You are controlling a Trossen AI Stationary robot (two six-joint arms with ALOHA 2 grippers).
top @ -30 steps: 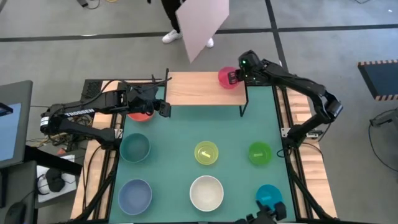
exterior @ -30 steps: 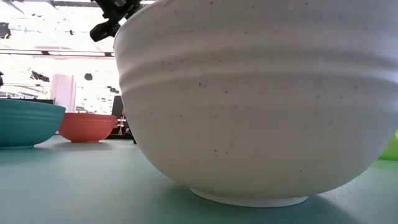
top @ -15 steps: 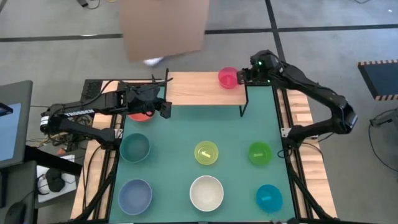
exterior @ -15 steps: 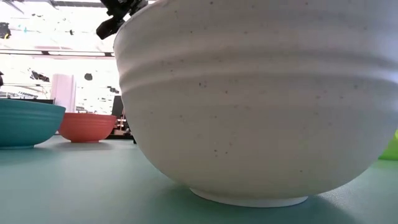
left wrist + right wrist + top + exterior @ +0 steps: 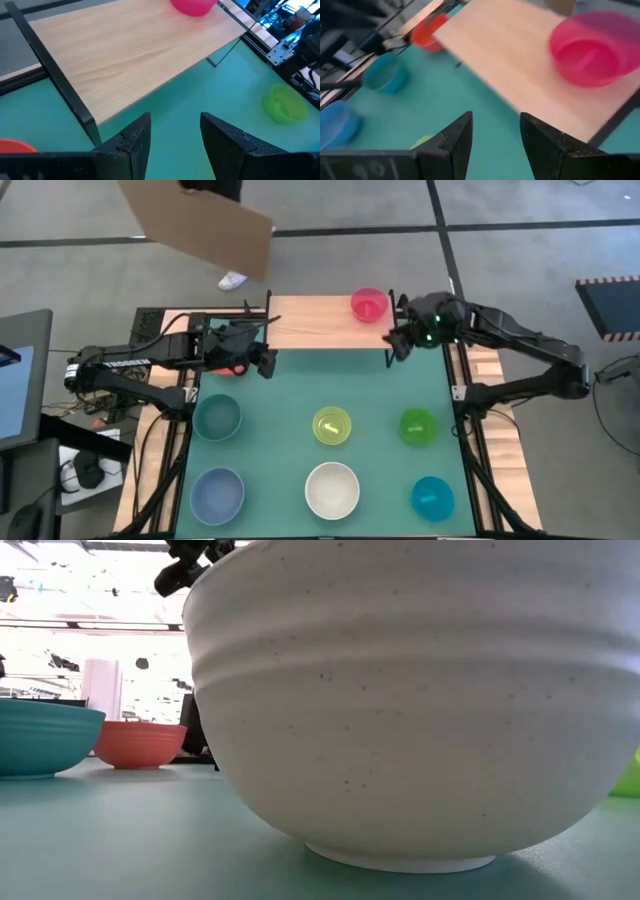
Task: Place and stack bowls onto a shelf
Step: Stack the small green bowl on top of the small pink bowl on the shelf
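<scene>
The shelf (image 5: 320,323) stands at the far edge of the green mat, and the magenta bowl (image 5: 368,304) sits on its right end. My right gripper (image 5: 394,345) is open and empty just off the shelf's right near corner; the magenta bowl (image 5: 592,47) lies ahead of it. My left gripper (image 5: 266,359) is open and empty by the shelf's left near corner, beside the red bowl (image 5: 226,365), which my arm partly hides. On the mat rest the dark teal (image 5: 217,417), yellow-green (image 5: 332,425), green (image 5: 418,425), pale blue (image 5: 217,493), white (image 5: 332,490) and bright blue (image 5: 432,497) bowls.
The shelf's thin black legs (image 5: 390,350) stand at its corners. Wooden table edges and cables flank the mat (image 5: 280,460). A person carrying a cardboard sheet (image 5: 200,225) is on the floor beyond the far edge. The white bowl (image 5: 420,700) fills the low view.
My right gripper has drawn back from the magenta bowl, toward the table's right and near edges, off the shelf's right end. The bowl stays on the shelf. The person with the sheet has moved left behind the table.
</scene>
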